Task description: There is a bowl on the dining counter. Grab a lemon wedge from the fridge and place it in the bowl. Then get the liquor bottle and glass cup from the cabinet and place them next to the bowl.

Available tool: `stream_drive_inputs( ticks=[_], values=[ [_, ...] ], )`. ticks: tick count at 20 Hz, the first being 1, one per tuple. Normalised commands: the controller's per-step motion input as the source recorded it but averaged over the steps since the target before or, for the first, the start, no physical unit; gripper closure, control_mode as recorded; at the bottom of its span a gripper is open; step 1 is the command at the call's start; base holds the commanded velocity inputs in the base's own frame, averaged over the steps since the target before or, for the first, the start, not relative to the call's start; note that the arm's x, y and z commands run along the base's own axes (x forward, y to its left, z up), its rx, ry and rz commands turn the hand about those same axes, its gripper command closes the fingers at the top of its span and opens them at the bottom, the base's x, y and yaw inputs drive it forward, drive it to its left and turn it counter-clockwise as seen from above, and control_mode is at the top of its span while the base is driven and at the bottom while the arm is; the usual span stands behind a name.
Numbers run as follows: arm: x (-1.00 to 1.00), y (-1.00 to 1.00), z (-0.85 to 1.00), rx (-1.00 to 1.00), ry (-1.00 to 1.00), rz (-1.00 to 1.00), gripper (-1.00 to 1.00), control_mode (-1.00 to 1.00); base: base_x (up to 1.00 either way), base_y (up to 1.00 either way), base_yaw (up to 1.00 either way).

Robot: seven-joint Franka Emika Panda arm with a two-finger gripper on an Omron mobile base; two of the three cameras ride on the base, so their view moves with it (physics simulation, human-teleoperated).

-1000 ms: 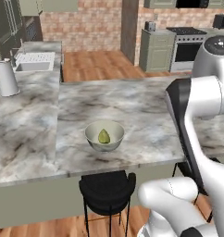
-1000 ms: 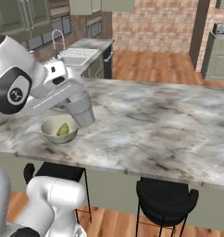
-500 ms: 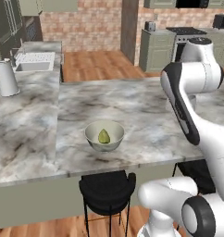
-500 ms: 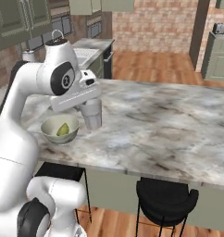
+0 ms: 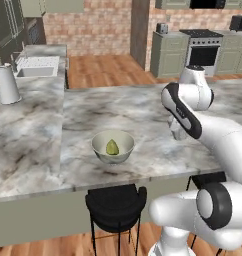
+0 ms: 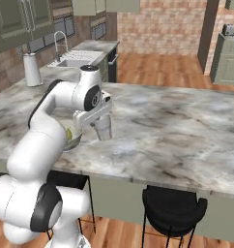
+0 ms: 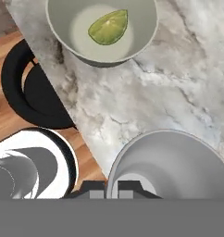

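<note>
Marbled worktop (image 5: pixel 93 110) over a wood floor (image 5: pixel 108 75); bowl (image 5: pixel 112 146) with lemon (image 5: pixel 112 147) near its edge, gripper (image 6: pixel 100 121) clamped on a cup (image 6: pixel 104 130) beside it.

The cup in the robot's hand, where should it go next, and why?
Probably straight down onto the counter. The gripper is shut on the cup, which hangs just right of the bowl. The lemon wedge is already inside, so the cup belongs beside it.
</note>
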Motion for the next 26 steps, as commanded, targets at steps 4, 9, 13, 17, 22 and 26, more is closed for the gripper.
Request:
stream_drive_inputs(
  ticks=[4, 9, 13, 17, 22, 26],
  values=[
    [0.54, 0.00, -0.61, 0.11, 0.14, 0.52, 1.00, -1.00, 0.00, 0.00, 0.00],
    [0.24, 0.00, -0.21, 0.08, 0.07, 0.28, 1.00, -1.00, 0.00, 0.00, 0.00],
    [0.27, 0.01, -0.09, 0.12, 0.04, 0.17, 1.00, -1.00, 0.00, 0.00, 0.00],
    [0.15, 0.00, -0.27, 0.17, 0.08, 0.21, 1.00, -1.00, 0.00, 0.00, 0.00],
    [0.18, 0.00, -0.51, 0.14, 0.01, 0.21, 1.00, -1.00, 0.00, 0.00, 0.00],
    [0.28, 0.16, -0.50, 0.05, 0.00, 0.16, 1.00, -1.00, 0.00, 0.00, 0.00]
  ],
)
